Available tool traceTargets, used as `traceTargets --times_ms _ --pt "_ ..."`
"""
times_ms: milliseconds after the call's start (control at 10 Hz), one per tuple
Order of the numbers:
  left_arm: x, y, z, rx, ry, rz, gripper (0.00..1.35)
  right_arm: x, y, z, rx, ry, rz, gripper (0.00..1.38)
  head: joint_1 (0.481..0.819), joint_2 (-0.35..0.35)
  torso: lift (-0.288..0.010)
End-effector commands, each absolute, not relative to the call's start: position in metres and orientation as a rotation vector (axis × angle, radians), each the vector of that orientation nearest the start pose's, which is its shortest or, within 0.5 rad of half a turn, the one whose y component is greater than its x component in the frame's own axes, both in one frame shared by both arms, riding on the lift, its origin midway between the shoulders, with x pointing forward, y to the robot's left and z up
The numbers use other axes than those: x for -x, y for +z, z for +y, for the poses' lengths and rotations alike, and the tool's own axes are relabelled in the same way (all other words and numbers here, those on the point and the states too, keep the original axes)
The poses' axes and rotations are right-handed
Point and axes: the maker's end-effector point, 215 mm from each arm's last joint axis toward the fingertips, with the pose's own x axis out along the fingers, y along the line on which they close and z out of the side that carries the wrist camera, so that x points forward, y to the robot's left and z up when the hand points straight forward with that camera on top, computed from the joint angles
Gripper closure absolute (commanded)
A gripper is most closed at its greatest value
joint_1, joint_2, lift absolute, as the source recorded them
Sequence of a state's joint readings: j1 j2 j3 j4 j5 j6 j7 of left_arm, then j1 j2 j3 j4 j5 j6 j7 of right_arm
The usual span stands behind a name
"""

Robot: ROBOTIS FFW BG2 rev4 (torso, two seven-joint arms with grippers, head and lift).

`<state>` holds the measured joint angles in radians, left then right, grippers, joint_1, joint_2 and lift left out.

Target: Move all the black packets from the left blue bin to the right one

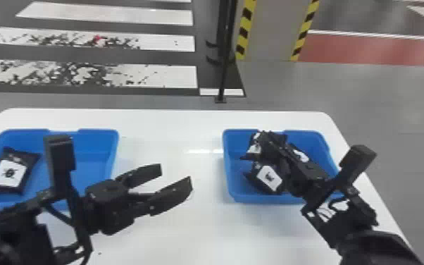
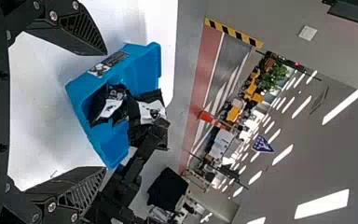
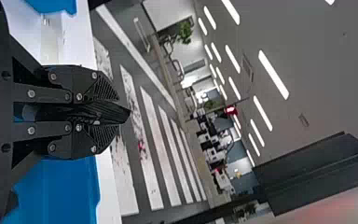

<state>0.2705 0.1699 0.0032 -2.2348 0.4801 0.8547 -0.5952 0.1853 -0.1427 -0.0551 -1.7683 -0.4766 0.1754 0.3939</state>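
1. Nearest the right wrist camera, the fingers of the right end effector [image 1: 269,139] are nearly closed with nothing between them, held over the right blue bin [image 1: 241,201].
2. Inside that bin, a black packet [image 1: 269,178] rests toward the near left, its white label showing. A second packet [image 1: 301,155] is partly visible just right of the fingers, also with a white patch; the end effector hides some of it.
3. At the left side of the left blue bin [image 1: 91,144], a third packet [image 1: 8,174] lies with its label facing up and a dark mark printed on it.
4. The left end effector [image 1: 175,175] hangs above the bench [image 1: 190,232] between the bins, pointing right, its fingers well apart. In the left wrist view, the right bin and its packets appear beyond those fingers.
5. The white bench carries both bins, set well apart.
6. Past its far edge stands a thin black pole [image 1: 224,63], with white stripes [image 1: 172,75] on the floor to the left. A grey panel [image 1: 271,31] with yellow-and-black edging stands just right of the pole, and farther right is a red floor band [image 1: 369,51].
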Motion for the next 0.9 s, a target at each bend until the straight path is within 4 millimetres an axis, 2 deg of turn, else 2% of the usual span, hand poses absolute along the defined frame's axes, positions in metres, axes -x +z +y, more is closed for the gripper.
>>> traceTargets --times_ms 0,100,200,300,400,600,700,800 --pt "-0.41 -0.321 0.07 0.371 -0.842 0.411 0.17 -0.543 -0.372 -0.246 -0.28 0.306 0.125 1.26 0.695 -0.151 -0.14" --pt "-0.412 -0.321 0.08 0.371 -0.818 0.406 0.17 -0.548 -0.382 -0.266 -0.274 0.265 0.142 0.99 0.695 -0.186 -0.14" --pt "-0.415 -0.324 0.097 0.366 -0.782 0.405 0.17 -0.548 -0.385 -0.276 -0.238 0.24 0.152 0.48 0.695 -0.205 -0.14" --pt "-0.419 -0.327 0.112 0.351 -0.747 0.407 0.17 -0.542 -0.384 -0.28 -0.217 0.231 0.141 0.09 0.695 -0.208 -0.14" --pt "-0.424 -0.329 0.129 0.334 -0.712 0.407 0.17 -0.531 -0.375 -0.281 -0.169 0.228 0.115 0.07 0.695 -0.203 -0.14" --pt "-0.444 -0.331 0.185 0.262 -0.576 0.403 0.17 -0.485 -0.352 -0.264 -0.09 0.242 0.08 0.15 0.695 -0.167 -0.14" --pt "-0.459 -0.33 0.231 0.201 -0.461 0.404 0.17 -0.46 -0.346 -0.254 -0.07 0.25 0.075 0.16 0.695 -0.123 -0.14" --pt "-0.469 -0.332 0.268 0.157 -0.374 0.413 0.17 -0.444 -0.337 -0.246 -0.037 0.256 0.068 0.16 0.695 -0.093 -0.14"
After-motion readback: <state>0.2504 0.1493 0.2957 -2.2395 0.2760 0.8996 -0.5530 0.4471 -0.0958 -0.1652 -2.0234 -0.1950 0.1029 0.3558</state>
